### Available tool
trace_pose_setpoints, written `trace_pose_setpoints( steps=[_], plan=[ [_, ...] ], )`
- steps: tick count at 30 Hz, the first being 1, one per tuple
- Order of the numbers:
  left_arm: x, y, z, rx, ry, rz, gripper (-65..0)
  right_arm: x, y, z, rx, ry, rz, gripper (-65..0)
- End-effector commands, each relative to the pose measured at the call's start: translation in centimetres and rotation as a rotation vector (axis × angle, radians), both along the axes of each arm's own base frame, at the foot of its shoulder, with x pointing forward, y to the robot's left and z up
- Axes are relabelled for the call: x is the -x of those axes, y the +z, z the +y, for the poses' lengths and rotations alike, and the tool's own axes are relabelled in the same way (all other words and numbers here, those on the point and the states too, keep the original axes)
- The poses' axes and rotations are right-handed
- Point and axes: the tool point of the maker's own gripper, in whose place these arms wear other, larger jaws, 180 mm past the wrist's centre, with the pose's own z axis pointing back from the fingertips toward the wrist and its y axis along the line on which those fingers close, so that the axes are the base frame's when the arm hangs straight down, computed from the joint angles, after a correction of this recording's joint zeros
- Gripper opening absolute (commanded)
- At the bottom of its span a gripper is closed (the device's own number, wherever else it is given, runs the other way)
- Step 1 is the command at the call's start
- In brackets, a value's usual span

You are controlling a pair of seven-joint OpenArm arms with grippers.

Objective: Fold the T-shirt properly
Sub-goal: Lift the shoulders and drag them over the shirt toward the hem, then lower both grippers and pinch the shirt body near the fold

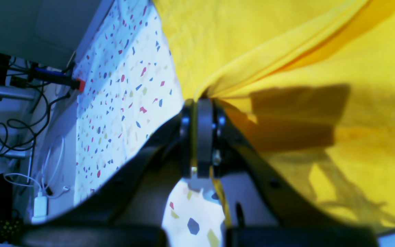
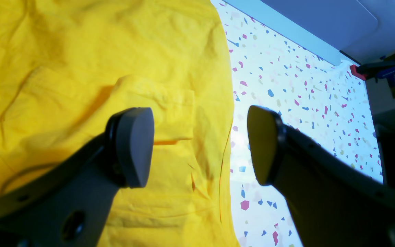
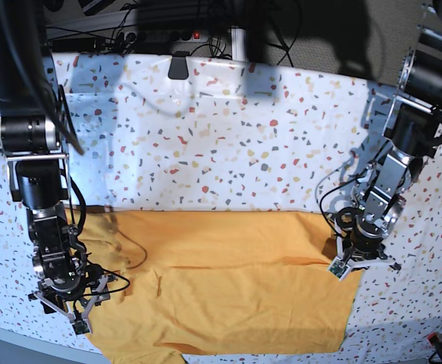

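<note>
T-shirt [image 3: 221, 280] spread wide, long axis across the table.
Its edge is pinched in the left gripper [image 1: 201, 103]; the right gripper [image 2: 199, 144], parted, probably hangs just above the opposite edge.

Right hand [image 2: 199, 145] open above T-shirt [image 2: 81, 68] edge, speckled table cover [image 2: 303, 99] beside
</note>
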Motion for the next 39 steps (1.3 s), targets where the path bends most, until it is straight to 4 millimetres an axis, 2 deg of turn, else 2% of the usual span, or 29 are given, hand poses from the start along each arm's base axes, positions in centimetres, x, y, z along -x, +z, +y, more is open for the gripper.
trace_pose_setpoints(
  steps=[1,6,8,9,10,13,15,19,21,24,27,31,35,39],
  plan=[
    [-1.6,2.8,0.2,-0.003,-0.006,-0.082,-65.0,-1.5,3.7,-0.5,0.006,-0.007,-0.091,-22.8],
    [-1.9,3.7,-0.8,0.018,-0.057,-0.135,-63.4,-1.4,3.5,-0.5,0.006,-0.012,-0.083,-22.8],
    [-2.1,4.4,-1.0,0.021,-0.065,-0.168,-47.4,-1.4,3.4,-0.6,0.006,-0.015,-0.076,-22.8],
    [-2.2,4.7,-0.7,0.016,-0.052,-0.187,-41.7,-1.4,3.4,-0.6,0.005,-0.017,-0.074,-22.8],
    [-2.5,5.2,-0.4,0.012,-0.036,-0.207,-39.1,-1.3,3.3,-0.6,-0.011,-0.023,-0.071,-22.8],
    [-3.1,6.6,0.2,0.037,0.010,-0.252,-38.7,-1.1,2.7,-0.3,-0.125,-0.056,-0.061,-22.8],
    [-3.4,7.1,0.4,0.116,0.046,-0.257,-38.7,-1.0,2.2,0.1,-0.198,-0.069,-0.045,-22.8],
    [-3.5,6.3,1.0,0.364,0.176,-0.186,-38.8,-0.7,1.3,1.4,-0.300,-0.042,-0.004,-22.8],
    [-3.2,5.1,0.2,0.484,0.198,-0.118,-38.8,-0.6,0.8,2.1,-0.325,-0.012,0.008,-22.8],
    [-2.5,3.6,-2.3,0.611,0.160,-0.021,-38.8,0.1,-0.4,3.1,-0.344,0.046,0.026,-22.8],
    [-2.0,2.9,-5.0,0.677,0.113,0.021,-38.8,1.2,-2.4,3.8,-0.357,0.085,0.045,-22.8],
    [-1.7,2.4,-7.4,0.722,0.106,0.056,-38.8,3.3,-5.5,3.5,-0.352,0.078,0.091,-22.9],
    [-1.4,1.8,-8.2,0.723,0.111,0.096,-38.8,5.3,-8.0,2.5,-0.342,0.058,0.138,-22.9],
    [-0.8,0.8,-7.7,0.711,0.136,0.108,-38.8,6.8,-9.8,1.8,-0.334,0.042,0.178,-22.9]
  ],
)
